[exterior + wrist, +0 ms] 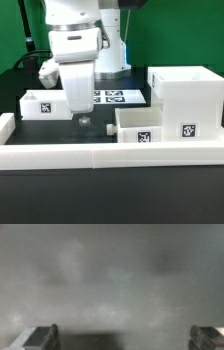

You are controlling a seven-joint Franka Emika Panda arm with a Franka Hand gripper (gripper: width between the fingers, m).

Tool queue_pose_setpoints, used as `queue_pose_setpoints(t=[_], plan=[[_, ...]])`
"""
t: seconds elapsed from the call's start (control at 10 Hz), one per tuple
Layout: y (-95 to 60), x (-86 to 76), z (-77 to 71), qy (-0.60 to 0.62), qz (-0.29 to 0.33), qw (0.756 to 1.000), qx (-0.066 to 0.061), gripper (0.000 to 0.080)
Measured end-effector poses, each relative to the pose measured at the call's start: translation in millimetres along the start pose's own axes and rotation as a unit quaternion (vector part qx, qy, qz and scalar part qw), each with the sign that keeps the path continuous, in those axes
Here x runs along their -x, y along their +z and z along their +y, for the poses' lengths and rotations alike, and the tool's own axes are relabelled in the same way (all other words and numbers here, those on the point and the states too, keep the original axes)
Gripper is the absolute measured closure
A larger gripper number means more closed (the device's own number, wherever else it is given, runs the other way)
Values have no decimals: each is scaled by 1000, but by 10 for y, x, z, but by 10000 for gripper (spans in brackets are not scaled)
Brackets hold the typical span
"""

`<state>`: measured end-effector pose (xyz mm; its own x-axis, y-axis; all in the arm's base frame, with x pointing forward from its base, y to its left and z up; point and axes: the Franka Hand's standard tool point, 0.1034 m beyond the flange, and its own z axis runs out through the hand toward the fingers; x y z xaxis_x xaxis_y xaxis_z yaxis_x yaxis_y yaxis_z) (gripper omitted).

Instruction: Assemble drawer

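Note:
The white cube-like drawer housing (186, 96) stands at the exterior view's right, open side up, with a tag on its front. One shallow white tray (44, 103) lies at the left. A second tray (141, 124) lies at the left side of the housing, its small knob (108, 128) pointing left. My gripper (84, 116) hangs low over the dark table between the two trays, close to the left tray's right end. In the wrist view the gripper (125, 339) is open with its fingertips (44, 336) wide apart. Only a blurred grey surface shows between them.
The marker board (110, 97) lies flat behind the gripper. A long low white border wall (110, 152) runs along the front, with a short piece (6, 125) at the left. The robot's base stands at the back.

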<state>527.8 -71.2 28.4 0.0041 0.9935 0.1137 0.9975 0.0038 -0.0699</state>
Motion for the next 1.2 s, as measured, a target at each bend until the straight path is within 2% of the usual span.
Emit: queue_pose_setpoints(t=[0.1,0.3,1.2], plan=[[27,5,-17,7,16,1000,-2,150],[68,-215,-12,20,24,1000,-5,150],[106,-836,34,87,31,996,-15,150]])
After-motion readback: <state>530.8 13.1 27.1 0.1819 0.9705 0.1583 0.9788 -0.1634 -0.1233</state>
